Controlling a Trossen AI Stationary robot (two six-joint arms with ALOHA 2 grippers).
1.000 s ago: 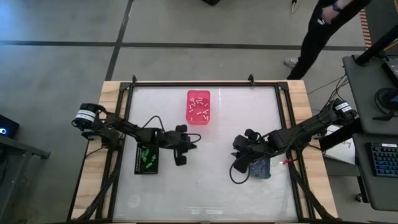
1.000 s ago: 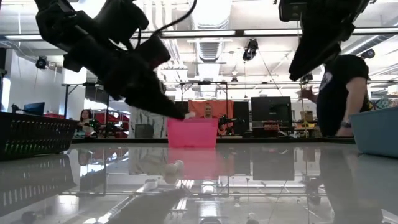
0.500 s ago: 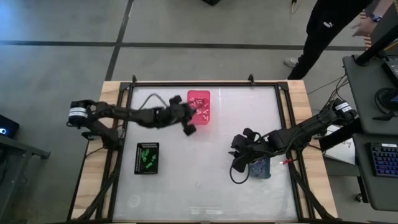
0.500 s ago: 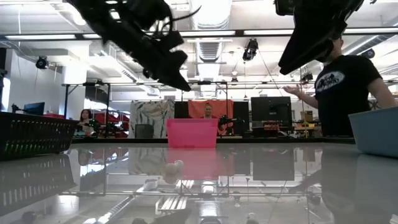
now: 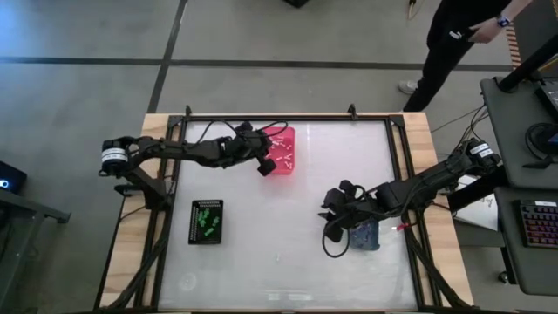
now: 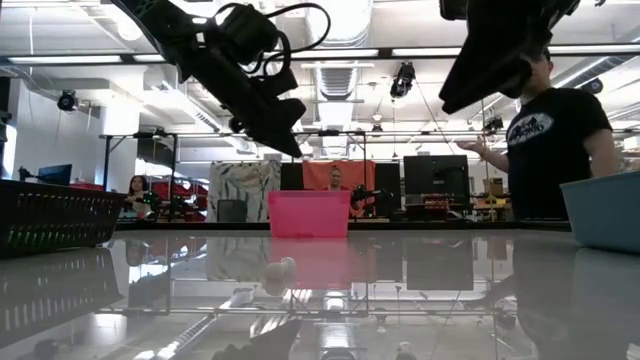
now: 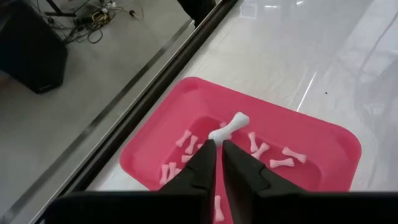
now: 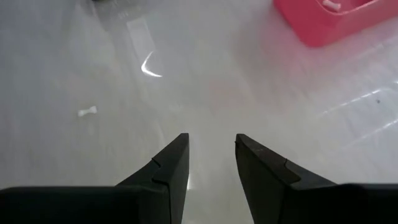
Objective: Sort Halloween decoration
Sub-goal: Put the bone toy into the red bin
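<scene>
The left gripper (image 7: 217, 144) hangs over the pink bin (image 7: 323, 158) at the far side of the worktop (image 5: 288, 253), its jaws pinched shut on one end of a small white bone (image 7: 229, 126), which sticks out past the tips above the bin's floor. More white bone pieces (image 7: 272, 158) lie scattered inside that bin, some near the middle and some toward its corner. In the high view the left arm reaches in from the left edge of the worktop, with its gripper (image 5: 264, 163) at the bin's near-left edge.

The right gripper (image 8: 210, 155) hovers low over bare worktop with its jaws apart and nothing between them. From above it (image 5: 335, 228) sits right of centre, just beside a grey-blue bin (image 5: 370, 235) that the arm partly covers. A single white bone-shaped piece (image 8: 87, 111) lies loose on the glossy surface ahead of that gripper, well apart from it.

A black tray (image 5: 207, 221) sits near the left side of the worktop with green pieces (image 5: 204, 220) inside it; their shape is too small to make out. A faint pale speck (image 5: 277, 258) on the open surface toward the front may be the same loose bone, though that is hard to confirm.

A person in dark clothing (image 5: 457, 39) stands on the floor beyond the far right corner.
</scene>
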